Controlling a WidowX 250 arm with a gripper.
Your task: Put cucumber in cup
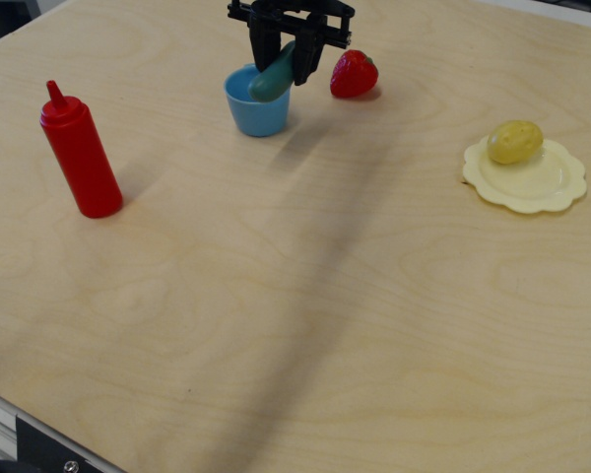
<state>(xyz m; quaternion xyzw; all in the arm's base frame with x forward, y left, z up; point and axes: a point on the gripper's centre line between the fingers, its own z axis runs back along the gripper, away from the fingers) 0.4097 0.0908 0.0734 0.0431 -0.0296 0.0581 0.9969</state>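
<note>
The light blue cup (254, 110) stands upright on the wooden table at the top centre. My black gripper (285, 61) hangs just above the cup's right rim and is shut on the dark teal cucumber (271, 78). The cucumber is tilted, its lower end over the cup's opening. The upper part of the gripper is cut off by the top edge of the frame.
A red strawberry (354, 74) lies right of the cup. A tall red squeeze bottle (80, 153) stands at the left. A yellow potato (514, 141) sits on a pale yellow plate (550, 184) at the right. The table's front edge runs along the bottom left.
</note>
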